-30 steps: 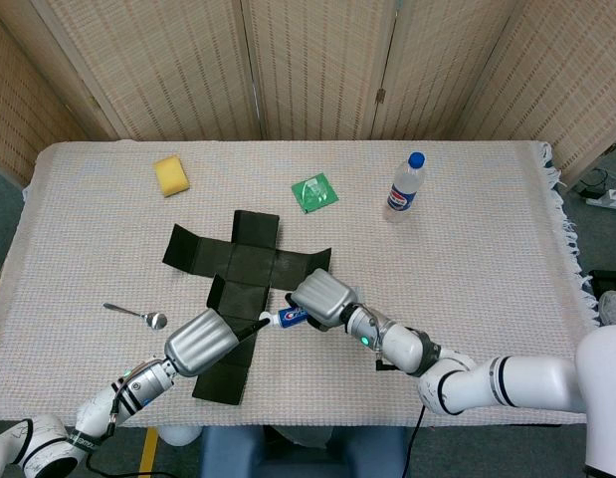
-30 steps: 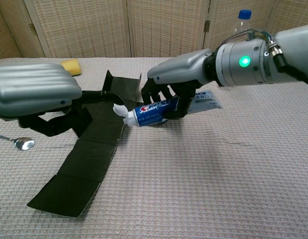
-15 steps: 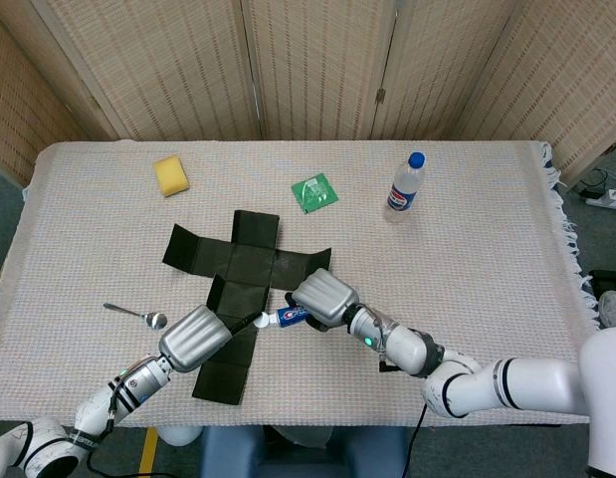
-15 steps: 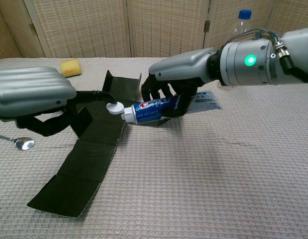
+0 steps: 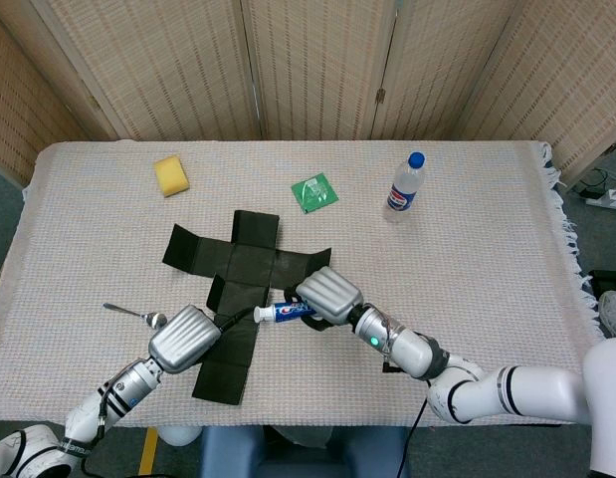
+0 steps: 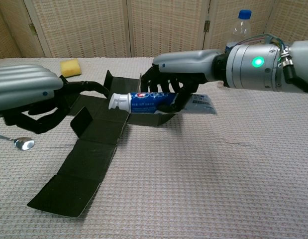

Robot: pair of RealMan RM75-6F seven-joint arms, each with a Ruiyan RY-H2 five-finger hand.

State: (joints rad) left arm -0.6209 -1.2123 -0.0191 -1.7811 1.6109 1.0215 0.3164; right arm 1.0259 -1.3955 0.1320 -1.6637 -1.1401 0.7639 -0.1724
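Note:
My right hand (image 5: pixel 327 296) (image 6: pixel 179 77) grips a blue and white toothpaste tube (image 5: pixel 283 312) (image 6: pixel 144 101) around its middle and holds it level above a flattened black cardboard box (image 5: pixel 243 269) (image 6: pixel 94 149). The tube's white cap points toward my left hand (image 5: pixel 183 339) (image 6: pixel 24 94). That hand hovers over the box's left flaps with its fingers (image 6: pixel 69 94) spread and loosely curled, holding nothing. One fingertip reaches close to the cap; I cannot tell whether it touches.
A metal spoon (image 5: pixel 138 316) (image 6: pixel 19 143) lies left of the left hand. At the back are a yellow sponge (image 5: pixel 171 175) (image 6: pixel 70 67), a green packet (image 5: pixel 314 191) and a water bottle (image 5: pixel 406 186) (image 6: pixel 238 25). A woven cloth (image 5: pixel 487 259) covers the table.
The right hand has raised the tube and turned it level, cap toward the left hand. The left hand has drawn back to the left, away from the cap.

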